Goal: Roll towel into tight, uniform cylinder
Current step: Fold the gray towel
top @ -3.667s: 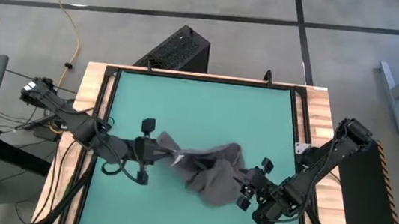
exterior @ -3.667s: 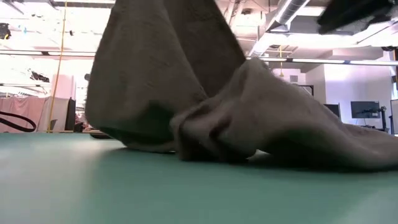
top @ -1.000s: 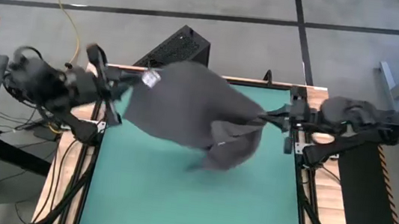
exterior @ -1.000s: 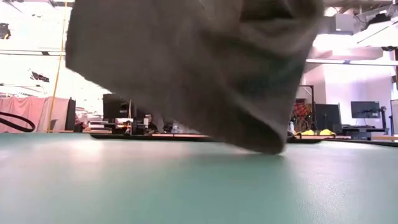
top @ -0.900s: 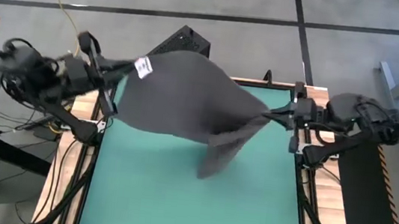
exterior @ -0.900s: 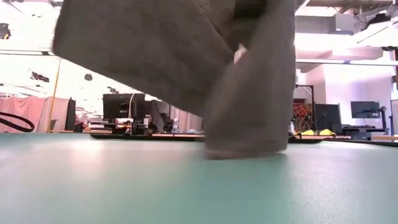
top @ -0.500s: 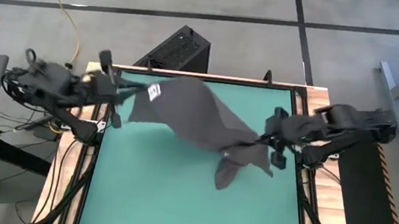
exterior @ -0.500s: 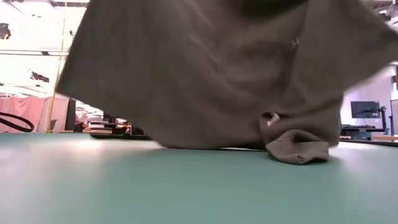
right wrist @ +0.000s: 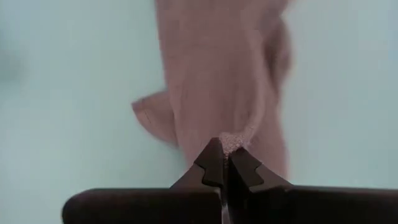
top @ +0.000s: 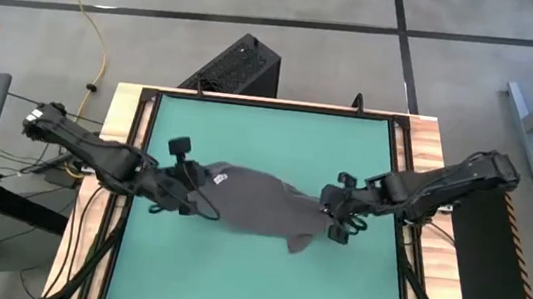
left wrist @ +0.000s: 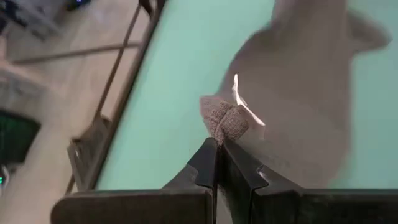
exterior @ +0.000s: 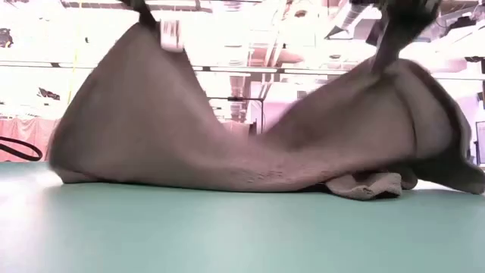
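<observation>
No brand or writing reads on anything I can see. The only label is the small white tag sewn at the towel's edge, and I can't make out any print on it; it sits just beside the corner my left gripper has pinched.

Both tools are clamped on cloth. The left gripper has its fingers closed tight on a bunched corner at the towel's left end, and the right gripper has its fingers closed on the edge at the right end, which the right wrist view confirms at the tips.

The towel is stretched between the two grippers across the middle of the green mat. From the low view, its ends are held raised while its middle sags onto the mat, with a crumpled fold lying on the surface toward the right.

Compared with a second ago, I've brought both arms in and down: then the towel was spread high over the far part of the table, the grippers near the table's far corners. Half a second ago it was already dropping. Now it is lower, narrower, and partly resting on the mat.
</observation>
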